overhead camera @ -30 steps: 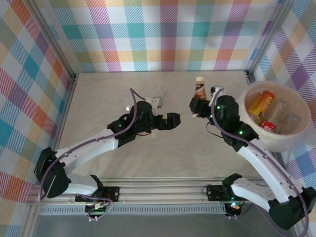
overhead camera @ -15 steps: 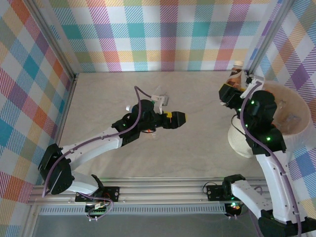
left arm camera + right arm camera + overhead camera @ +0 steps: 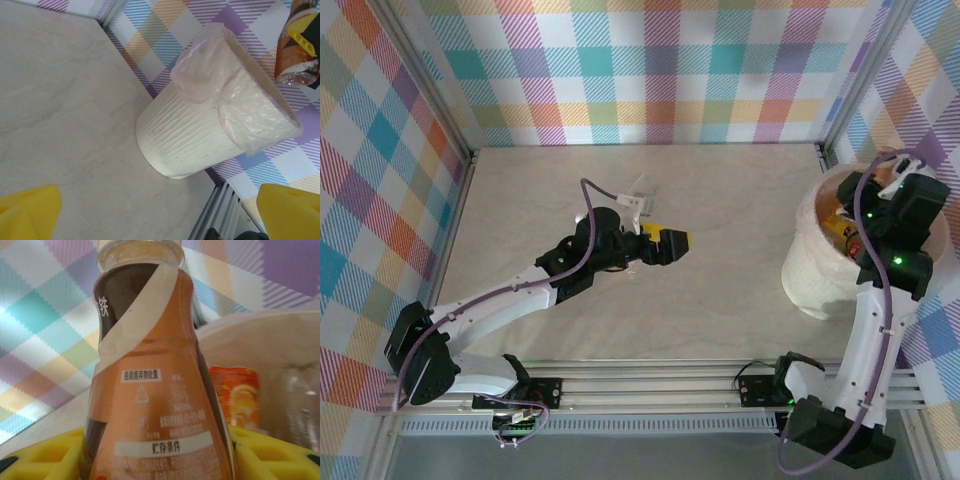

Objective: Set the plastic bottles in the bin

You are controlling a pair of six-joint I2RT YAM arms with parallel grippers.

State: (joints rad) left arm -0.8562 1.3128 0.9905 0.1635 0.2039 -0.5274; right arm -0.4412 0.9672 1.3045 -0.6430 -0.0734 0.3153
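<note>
My right gripper is shut on a plastic bottle with a brown and orange label and a pale cap, which stands upright between the yellow fingers. It hangs over the bin, a round white tub at the right wall. The left wrist view has the same bottle above the bin's far rim. Inside lie an orange-labelled bottle and a clear one. My left gripper hovers open over mid-table, nothing between its yellow fingers.
A thin pinkish liner bag is draped over the bin's rim. The bin stands against the plaid right wall, close to a metal frame post. A metal rail runs along the table's near edge.
My right arm has swung right and lifted, carrying the bottle from the table's back middle to above the bin. The left gripper has shifted only slightly.
</note>
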